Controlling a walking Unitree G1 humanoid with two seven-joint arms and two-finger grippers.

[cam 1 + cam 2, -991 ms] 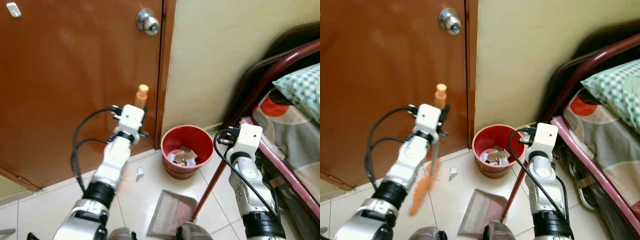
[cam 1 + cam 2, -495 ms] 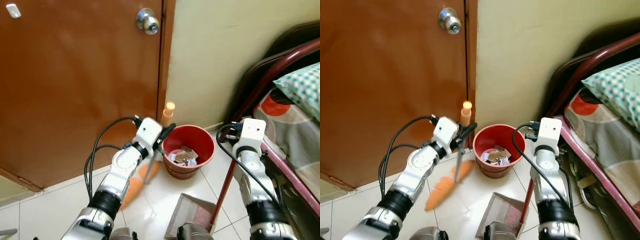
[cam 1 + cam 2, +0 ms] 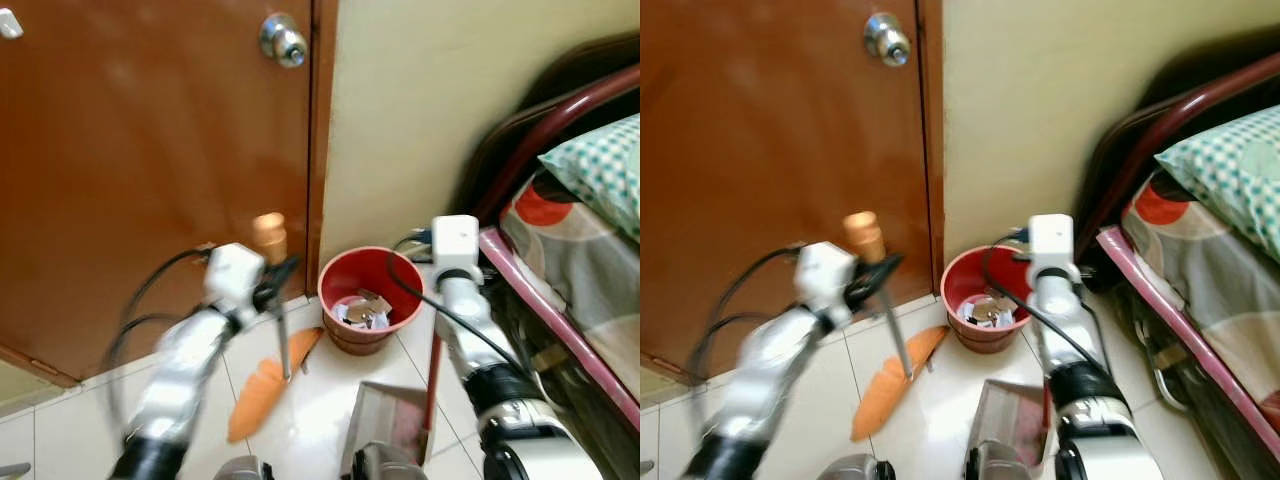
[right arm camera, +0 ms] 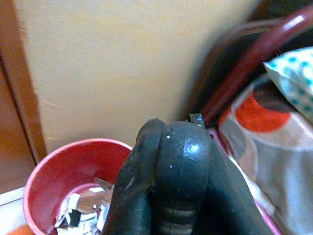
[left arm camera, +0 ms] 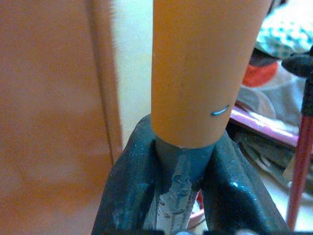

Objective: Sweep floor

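Note:
My left gripper point(image 3: 268, 290), blurred by motion, is shut on the broom's thin grey shaft just below its orange handle end point(image 5: 205, 68). The orange brush head point(image 3: 262, 392) lies on the white tiles in front of the door, its tip close to the red bucket point(image 3: 360, 340). Paper scraps point(image 3: 362, 312) lie inside the bucket. My right gripper point(image 3: 437, 280) is shut on the black top of the dustpan's red pole point(image 3: 432, 365). The grey dustpan point(image 3: 385, 432) rests on the floor just in front of the bucket.
A brown door point(image 3: 150, 150) with a metal knob point(image 3: 282, 38) stands ahead on the left, beside a cream wall point(image 3: 420, 110). A dark red bed frame point(image 3: 545, 125) with patterned bedding and a checked pillow point(image 3: 600, 165) is close on the right.
The broom head swept right across the tiles toward the bucket, and the white scrap by the door is gone from sight. My left wrist then drew back left. The dustpan pole stands more upright.

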